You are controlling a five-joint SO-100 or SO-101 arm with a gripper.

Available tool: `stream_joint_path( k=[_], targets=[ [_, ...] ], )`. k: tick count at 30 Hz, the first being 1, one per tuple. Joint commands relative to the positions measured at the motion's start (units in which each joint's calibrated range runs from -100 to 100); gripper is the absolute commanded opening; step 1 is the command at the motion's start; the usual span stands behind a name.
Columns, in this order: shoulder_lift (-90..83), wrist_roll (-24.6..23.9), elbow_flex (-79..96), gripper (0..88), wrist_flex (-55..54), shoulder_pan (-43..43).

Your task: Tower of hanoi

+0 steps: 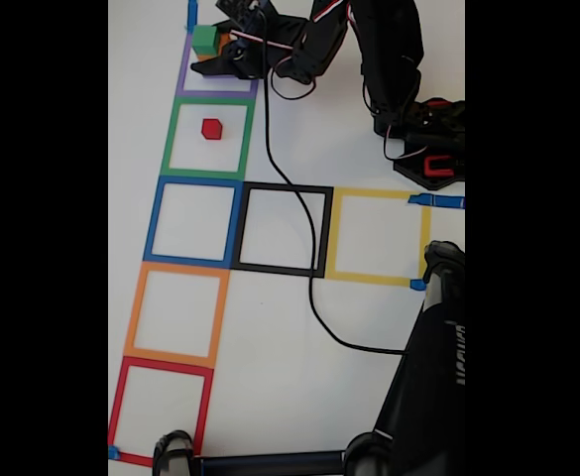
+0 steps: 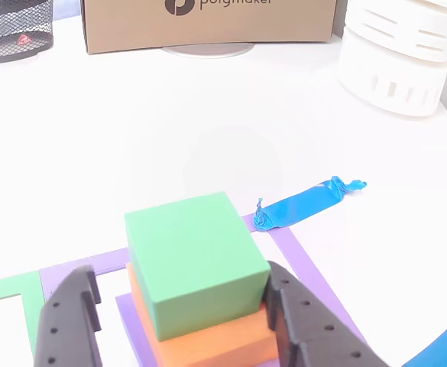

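Observation:
A green cube sits on a wider orange block, and a purple layer shows beneath that. The stack stands in the purple tape square at the top of the fixed view, where the green cube shows beside the arm. My gripper is open, its black fingers flanking the stack on both sides, low around the orange block. In the fixed view my gripper reaches in from the right. A small red cube lies alone in the green square.
Blue, orange and red squares run down the column; black and yellow squares lie to the right. A black cable crosses the mat. A dark stand fills the lower right. Cardboard box, white spool and mesh bin stand behind.

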Motion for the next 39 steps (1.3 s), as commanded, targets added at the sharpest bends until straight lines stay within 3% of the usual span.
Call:
stream_joint_path(
  k=[1,27,34,39],
  targets=[
    [-3.5,0.4,0.3,17.2,-0.9,-0.5],
    [-6.2,0.4,2.3,8.1,-1.3,-2.8],
    [-15.9,0.4,3.8,8.1,6.9,-5.1],
    [-30.2,0.4,3.0,8.0,24.5,-5.8]
  ],
)
